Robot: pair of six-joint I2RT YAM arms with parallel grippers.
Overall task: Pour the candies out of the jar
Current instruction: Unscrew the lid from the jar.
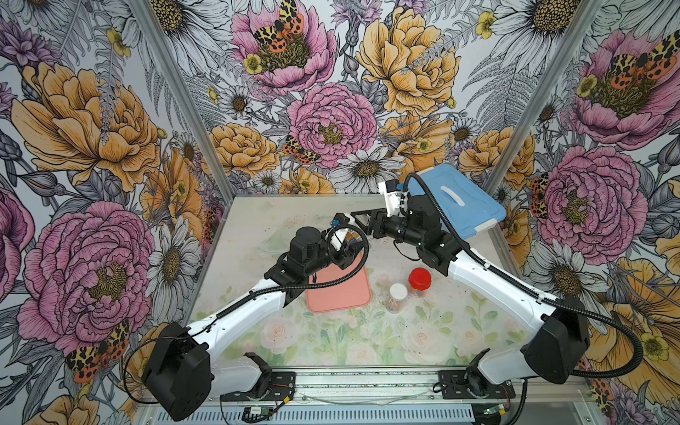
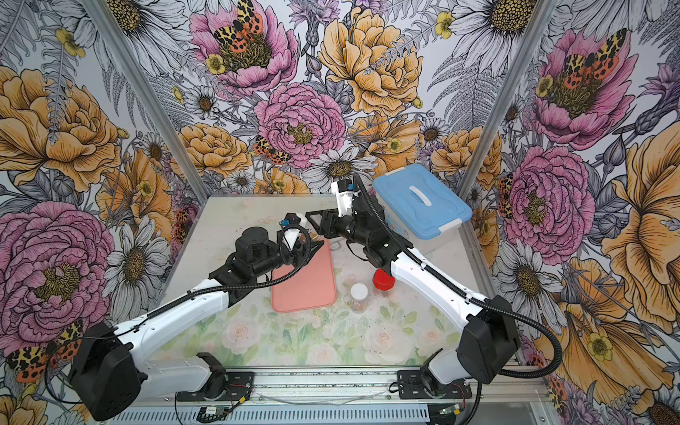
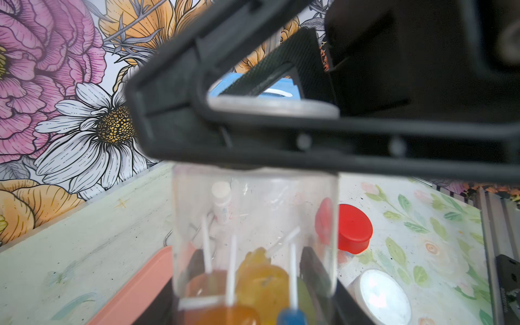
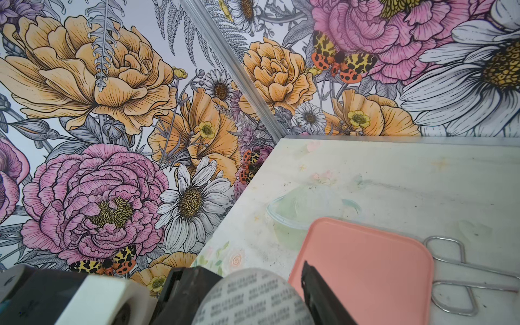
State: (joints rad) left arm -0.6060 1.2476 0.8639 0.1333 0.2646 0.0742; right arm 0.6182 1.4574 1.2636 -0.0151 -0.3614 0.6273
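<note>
A clear jar (image 3: 253,202) holds the candies (image 3: 261,281), orange, yellow and blue heads on white sticks. My left gripper (image 3: 254,270) is shut on the jar's lower body, above the far end of the pink tray (image 1: 338,290). The jar's flat grey lid (image 3: 273,108) sits on the mouth, and my right gripper (image 4: 250,292) is shut on it, one black finger on each side of the printed lid top (image 4: 247,306). In both top views the two grippers, left (image 1: 347,244) and right (image 1: 362,219), meet at mid table and hide most of the jar.
A red-lidded jar (image 1: 419,279) and a white-lidded jar (image 1: 398,292) stand right of the tray. A blue-lidded box (image 1: 456,200) fills the back right corner. Metal wire tongs lie beyond the tray. A clear bowl (image 4: 295,213) sits at the tray's far left.
</note>
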